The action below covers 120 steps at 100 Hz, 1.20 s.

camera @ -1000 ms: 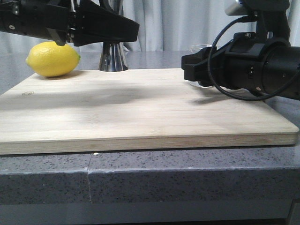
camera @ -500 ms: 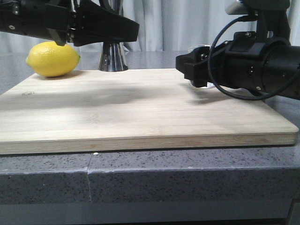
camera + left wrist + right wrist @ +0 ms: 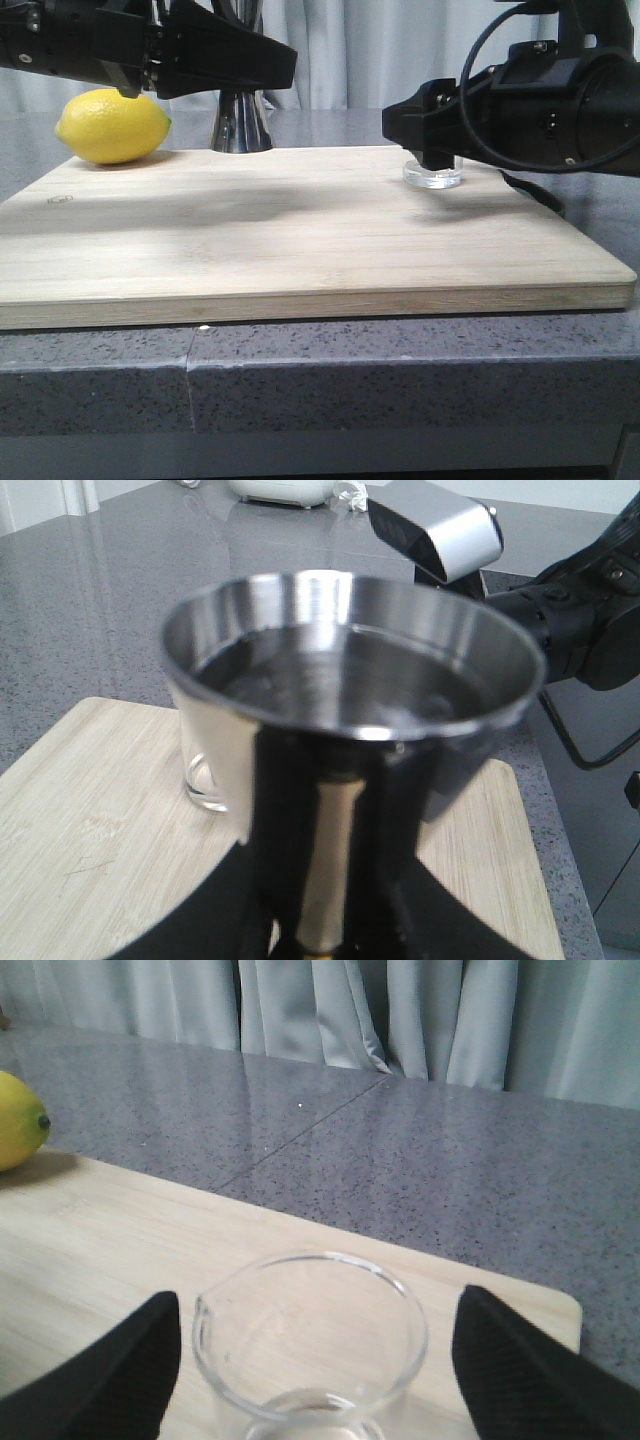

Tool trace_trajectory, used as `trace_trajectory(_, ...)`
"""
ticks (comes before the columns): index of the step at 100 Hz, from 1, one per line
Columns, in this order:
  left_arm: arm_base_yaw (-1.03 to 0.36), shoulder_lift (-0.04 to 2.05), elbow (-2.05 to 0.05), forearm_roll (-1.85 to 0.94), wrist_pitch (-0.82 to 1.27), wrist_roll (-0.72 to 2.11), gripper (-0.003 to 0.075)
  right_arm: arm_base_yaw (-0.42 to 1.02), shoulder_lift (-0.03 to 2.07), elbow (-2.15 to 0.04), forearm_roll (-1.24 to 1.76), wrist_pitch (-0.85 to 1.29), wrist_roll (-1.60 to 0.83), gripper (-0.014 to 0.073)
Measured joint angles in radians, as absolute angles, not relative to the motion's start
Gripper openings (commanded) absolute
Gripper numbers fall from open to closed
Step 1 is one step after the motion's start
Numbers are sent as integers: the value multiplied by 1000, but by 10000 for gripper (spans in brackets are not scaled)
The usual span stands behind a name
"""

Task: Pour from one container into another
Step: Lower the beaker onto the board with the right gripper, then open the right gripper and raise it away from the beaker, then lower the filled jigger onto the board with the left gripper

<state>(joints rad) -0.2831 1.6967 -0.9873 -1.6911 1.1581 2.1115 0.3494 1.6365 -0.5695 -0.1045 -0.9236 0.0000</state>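
Note:
The steel jigger (image 3: 240, 125) is held in the air above the wooden board (image 3: 300, 250). My left gripper (image 3: 245, 60) is shut on its narrow waist. In the left wrist view the jigger's upper cup (image 3: 350, 680) fills the frame above the gripper (image 3: 330, 880). The clear glass beaker (image 3: 432, 175) stands on the board at the right, and its base shows below my right gripper (image 3: 432, 125). In the right wrist view the beaker (image 3: 310, 1330) sits between the open gripper's fingers (image 3: 110, 1380), with a gap on each side. The beaker (image 3: 203, 780) also shows behind the jigger.
A yellow lemon (image 3: 113, 125) lies on the board's far left corner, also seen as the lemon (image 3: 20, 1120) in the right wrist view. Grey stone counter (image 3: 400, 390) surrounds the board. Curtains hang behind.
My right gripper has risen and shifted slightly right, so the beaker's base now shows beneath it. The left gripper and jigger have not moved.

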Motion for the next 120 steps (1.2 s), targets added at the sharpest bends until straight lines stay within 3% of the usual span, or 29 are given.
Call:
trace_trajectory(47,-283,1697,-987,-1691,1158,2111,-19,349,1498,-491,-110,-830,0,513)
trace_trajectory(120,-283,1733,-987,-1753,1158,2218,-19,349,1084,-478,-112,-654,0,511)
